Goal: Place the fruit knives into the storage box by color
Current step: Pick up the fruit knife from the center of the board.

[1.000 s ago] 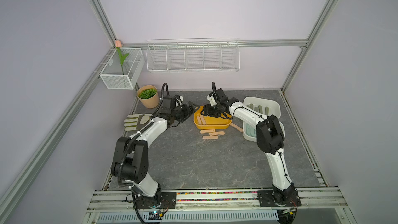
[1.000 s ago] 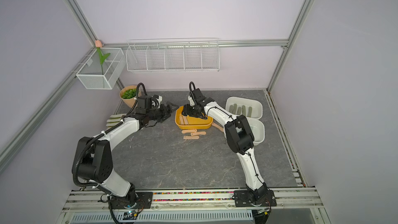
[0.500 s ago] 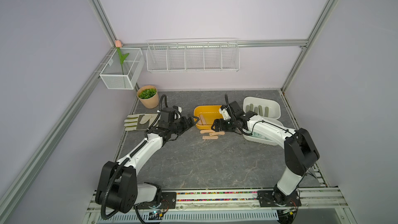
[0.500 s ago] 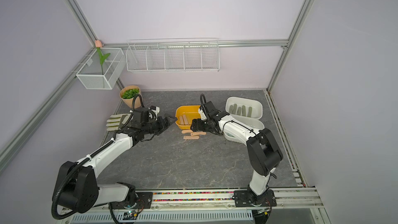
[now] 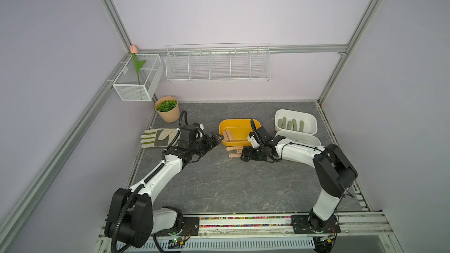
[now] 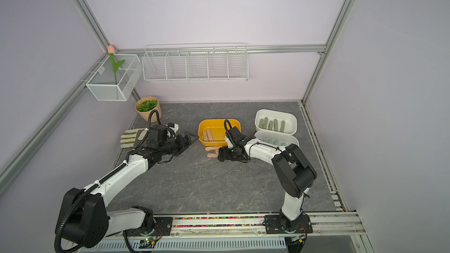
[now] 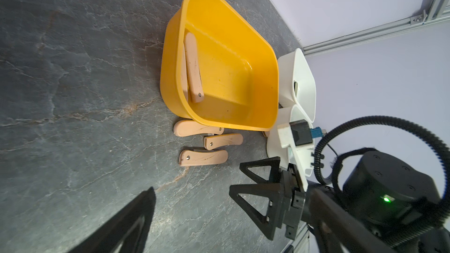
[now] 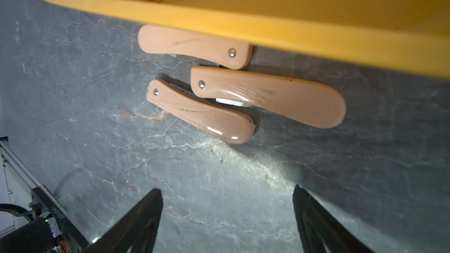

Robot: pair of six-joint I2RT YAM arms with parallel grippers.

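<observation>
Three peach-pink fruit knives lie on the table against the front of the yellow storage box. Two more peach knives rest inside it. My right gripper is open and empty, low over the table just short of the loose knives. My left gripper is open and empty beside the yellow box's left end. Olive knives lie in the far white box. Pale mint knives lie in the nearer white box, partly hidden by my right arm.
A beige-and-olive work glove lies at the left edge, behind my left arm. A potted plant stands in the back left corner. White wire baskets hang on the back wall. Grey tabletop stretches toward the front rail.
My right gripper has come out of the yellow box, dropped to the table in front of the loose peach knives and opened wider. The left arm has drawn back a little.
</observation>
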